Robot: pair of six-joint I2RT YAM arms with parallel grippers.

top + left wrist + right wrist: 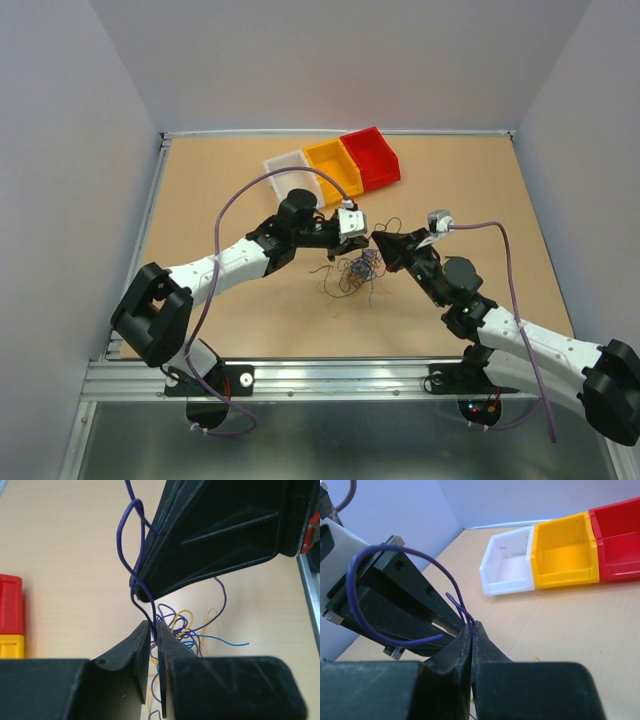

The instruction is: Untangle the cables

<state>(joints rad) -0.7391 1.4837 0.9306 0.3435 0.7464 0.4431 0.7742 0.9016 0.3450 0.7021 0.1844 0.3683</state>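
A small tangle of thin purple, yellow and blue cables point(356, 270) lies on the table's middle. My left gripper point(362, 240) and right gripper point(380, 243) meet tip to tip well above it. In the left wrist view my left gripper point(154, 629) is shut on a purple cable point(119, 537) that rises to the right gripper's fingers point(215, 540); the tangle point(186, 630) lies below. In the right wrist view my right gripper point(472, 627) is shut on a purple cable point(350, 575) that loops over the left gripper's fingers point(405, 605).
A white bin point(292, 170), a yellow bin point(333, 165) and a red bin point(372, 158) stand in a row at the back of the table. They also show in the right wrist view: white bin point(512, 565), yellow bin point(565, 550), red bin point(617, 535).
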